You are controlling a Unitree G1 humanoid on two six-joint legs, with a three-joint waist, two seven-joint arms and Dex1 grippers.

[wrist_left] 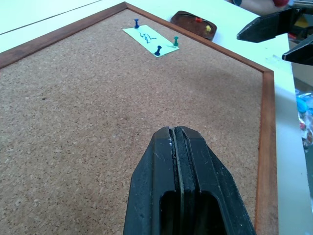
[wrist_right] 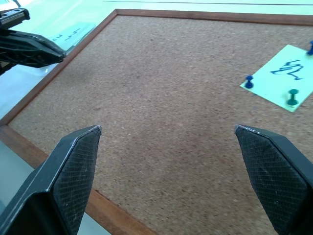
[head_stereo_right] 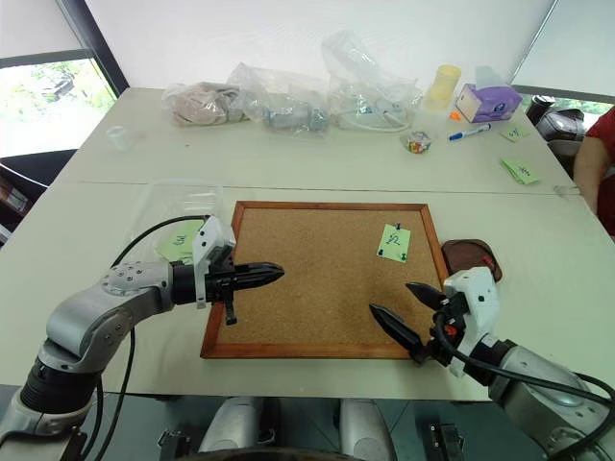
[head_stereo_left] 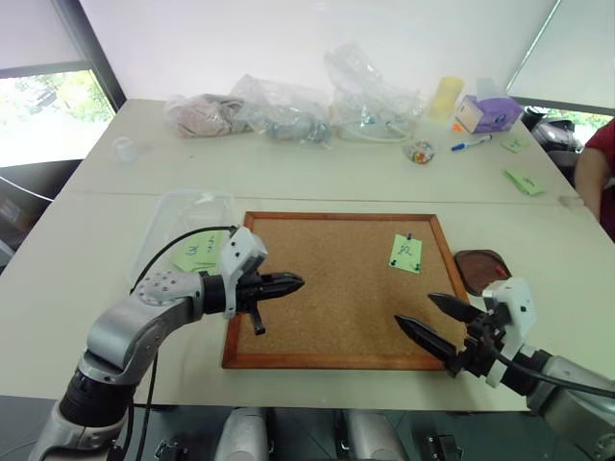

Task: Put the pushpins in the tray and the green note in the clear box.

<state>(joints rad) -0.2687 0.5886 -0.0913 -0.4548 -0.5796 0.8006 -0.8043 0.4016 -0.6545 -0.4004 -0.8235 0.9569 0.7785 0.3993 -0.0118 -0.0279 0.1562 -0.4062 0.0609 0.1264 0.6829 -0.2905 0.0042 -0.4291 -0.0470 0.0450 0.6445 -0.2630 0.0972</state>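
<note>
A: Where is the green note [head_stereo_left: 405, 254] lying?
B: It is lying on the corkboard [head_stereo_left: 336, 288], near the far right corner, with three pushpins [wrist_left: 158, 50] standing in it. The right gripper [head_stereo_left: 434, 318] is hovering over the board's near right edge with its fingers wide apart, the note beyond it.
A: And the left gripper [head_stereo_left: 291, 282]?
B: It is pressing its fingers together on nothing, over the board's left part, well apart from the note. The tray [head_stereo_left: 479, 270] is sitting just beside the board's right edge, holding two pins. The clear box [head_stereo_left: 183, 226] is lying left of the board.

surface: white table [head_stereo_left: 317, 182] | centre: corkboard [head_stereo_left: 336, 288] | left of corkboard: clear box [head_stereo_left: 187, 226] | right: tray [head_stereo_left: 479, 269] | beyond: plastic bags [head_stereo_left: 288, 110], marker [head_stereo_left: 471, 144]
</note>
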